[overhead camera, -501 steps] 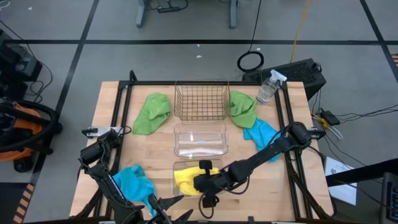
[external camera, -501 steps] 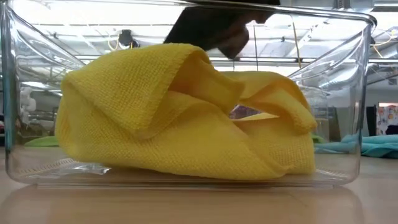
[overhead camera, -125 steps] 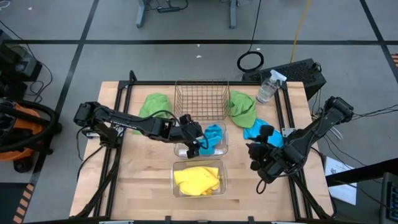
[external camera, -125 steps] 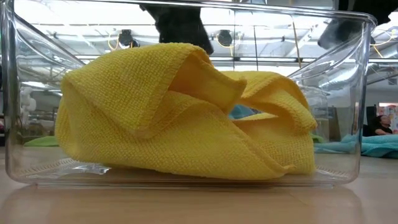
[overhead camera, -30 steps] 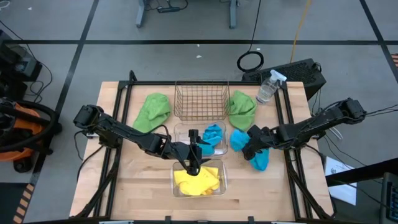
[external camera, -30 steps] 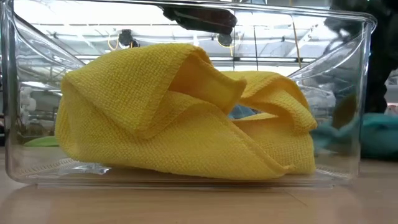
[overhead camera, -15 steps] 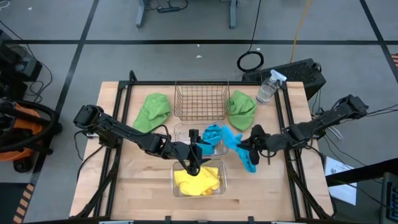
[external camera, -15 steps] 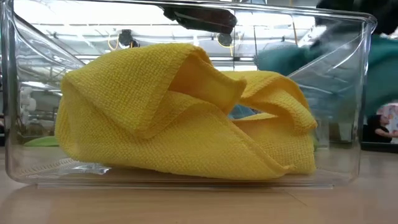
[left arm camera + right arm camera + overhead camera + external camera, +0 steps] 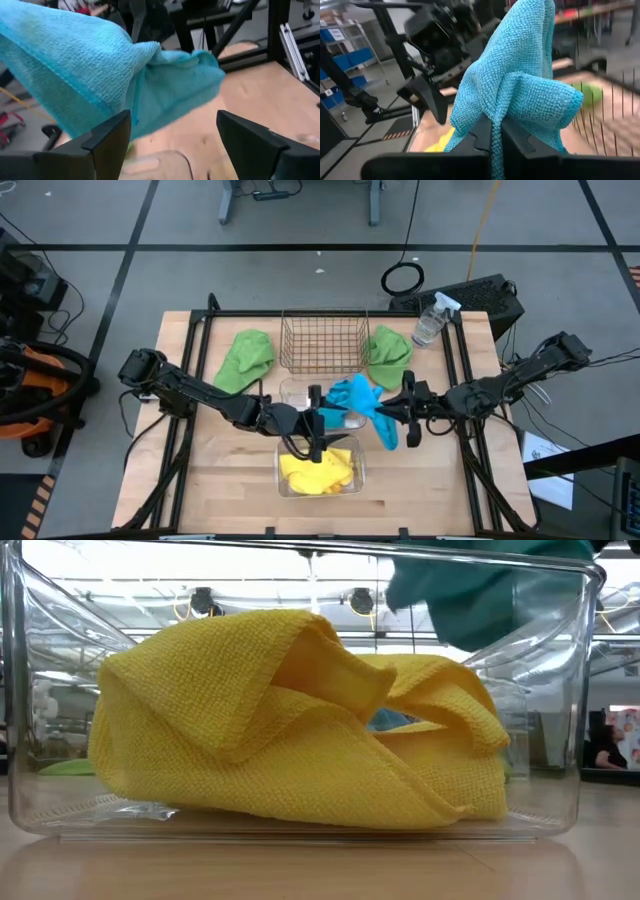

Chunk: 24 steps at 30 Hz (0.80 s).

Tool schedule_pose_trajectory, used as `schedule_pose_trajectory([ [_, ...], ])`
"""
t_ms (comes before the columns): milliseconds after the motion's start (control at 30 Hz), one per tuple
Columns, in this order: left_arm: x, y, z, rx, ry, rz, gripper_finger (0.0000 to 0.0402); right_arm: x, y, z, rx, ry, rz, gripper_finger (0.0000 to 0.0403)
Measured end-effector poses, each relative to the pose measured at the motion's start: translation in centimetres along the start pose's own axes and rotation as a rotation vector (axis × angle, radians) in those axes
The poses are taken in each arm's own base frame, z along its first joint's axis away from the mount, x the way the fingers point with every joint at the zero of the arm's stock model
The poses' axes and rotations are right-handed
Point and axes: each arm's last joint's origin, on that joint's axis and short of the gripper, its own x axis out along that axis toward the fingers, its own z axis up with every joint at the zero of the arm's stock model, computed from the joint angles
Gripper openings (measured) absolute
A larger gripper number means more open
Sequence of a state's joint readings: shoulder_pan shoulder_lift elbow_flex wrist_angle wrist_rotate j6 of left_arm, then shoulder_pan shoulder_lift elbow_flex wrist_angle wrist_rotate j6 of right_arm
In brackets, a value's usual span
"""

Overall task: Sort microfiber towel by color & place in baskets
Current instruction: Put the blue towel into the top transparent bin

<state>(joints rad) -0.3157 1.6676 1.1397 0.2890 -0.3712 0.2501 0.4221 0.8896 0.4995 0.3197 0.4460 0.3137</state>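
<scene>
My right gripper is shut on a sky blue towel beside the middle clear basket, level with its right end. A second blue towel lies in that basket. One yellow towel lies in the near clear basket. My left gripper hovers open between the two clear baskets, facing the carried blue towel. Two green towels lie flat on the table either side of the copper wire basket. My right gripper pinches a thin bit of the blue towel between its two fingers. The fingers come level from the table's right. The towel is lifted clear of the table; one end hangs slack below the fingers, the other reaches over the middle basket.
A clear spray bottle stands at the far right corner. A black frame runs around the table edges. Bare wood shows on the near left and near right of the table.
My right gripper has carried the blue towel toward the table's left, from beside the right green towel to the middle clear basket. The towel has swung up and now partly overlaps the blue towel in that basket. In the low view it has entered at the top right.
</scene>
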Motion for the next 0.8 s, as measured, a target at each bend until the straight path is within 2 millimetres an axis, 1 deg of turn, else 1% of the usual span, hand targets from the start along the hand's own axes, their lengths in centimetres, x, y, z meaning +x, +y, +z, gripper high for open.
schedule_pose_trajectory([
  [100, -0.1, 0.0, 0.5, 0.004, -0.045, 0.022, 0.0299, 0.5, 0.3, 0.2, -0.042, -0.053, 0.016, 0.0008],
  [233, -0.2, -0.2, 0.8, 0.026, -0.063, 0.021, 0.0299, 1.4, 0.7, 0.0, -0.080, -0.090, 0.024, 0.0008],
  [433, -0.3, -0.4, 0.8, 0.080, -0.059, 0.040, 0.0299, 3.1, 1.2, -1.1, -0.103, -0.113, 0.034, 0.0008],
  [567, -0.4, -0.6, 0.9, 0.082, -0.062, 0.041, 0.0299, 3.9, 1.4, -1.9, -0.104, -0.110, 0.034, 0.0009],
  [800, -0.4, -0.7, 0.9, 0.082, -0.063, 0.043, 0.0306, 4.6, 1.7, -2.4, -0.106, -0.116, 0.088, 0.0009],
])
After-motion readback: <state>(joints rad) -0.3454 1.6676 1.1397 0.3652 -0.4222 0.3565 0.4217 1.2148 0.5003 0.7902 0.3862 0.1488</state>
